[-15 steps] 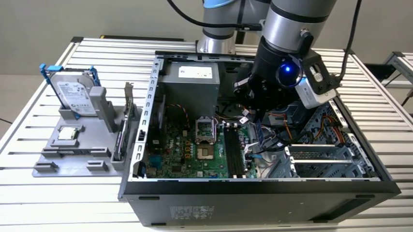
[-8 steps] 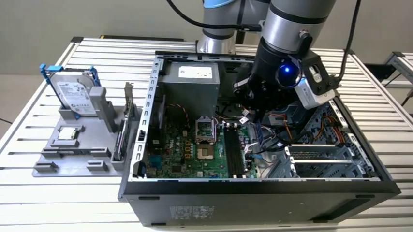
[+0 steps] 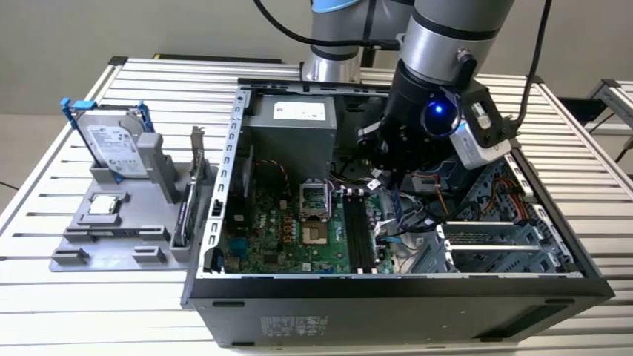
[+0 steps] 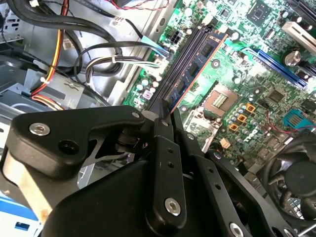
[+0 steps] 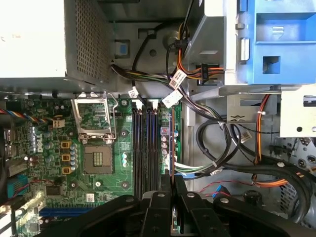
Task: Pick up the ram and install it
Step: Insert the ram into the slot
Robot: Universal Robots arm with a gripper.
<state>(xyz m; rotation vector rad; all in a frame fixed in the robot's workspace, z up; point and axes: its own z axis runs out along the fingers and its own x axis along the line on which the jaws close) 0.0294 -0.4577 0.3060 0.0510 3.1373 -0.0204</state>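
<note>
The ram (image 4: 197, 61) is held in the gripper's fingers, in the air beside the motherboard (image 5: 98, 163) slots, so it has still to be lined up and pressed in. The hand (image 4: 165, 116), fingers together, sits at its near end.

We take this for a robotics lab or test workshop. An open computer case (image 3: 396, 222) lies on a slatted aluminium table (image 3: 129, 297), its motherboard (image 5: 94, 148) bared directly beneath the gripper (image 5: 165, 185). Well off to one side of the gripper, a grey parts fixture (image 3: 118, 215) holds a hard drive (image 3: 111, 144) upright. Behind stands a plain wall (image 3: 129, 26).
</note>
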